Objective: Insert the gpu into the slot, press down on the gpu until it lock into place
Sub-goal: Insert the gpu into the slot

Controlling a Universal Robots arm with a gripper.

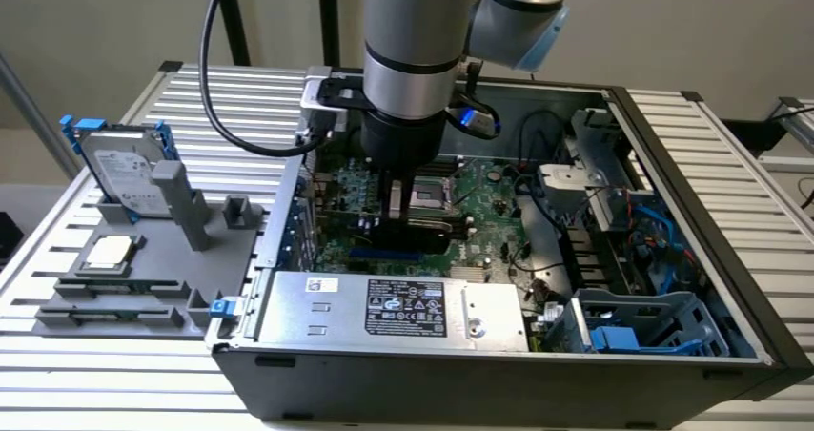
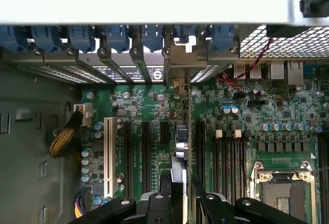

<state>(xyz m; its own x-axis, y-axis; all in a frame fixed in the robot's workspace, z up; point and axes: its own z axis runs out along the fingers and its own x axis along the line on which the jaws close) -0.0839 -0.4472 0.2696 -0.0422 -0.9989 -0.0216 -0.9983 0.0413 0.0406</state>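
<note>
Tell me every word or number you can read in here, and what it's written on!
No text here can be read for sure.
Black label on the silver power box: print too small to read.
White sticker on that box: blurred.
Hard drive label: blurred.
White print on the green board: too small to read.

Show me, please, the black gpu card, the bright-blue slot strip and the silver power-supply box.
Black gpu card (image 1: 420, 233), exterior view, middle of its black body.
Bright-blue plastic slot strip (image 1: 388, 256), exterior view, middle of the strip.
Silver metal power-supply box (image 1: 305, 302), exterior view, bare top beside the label.
</note>
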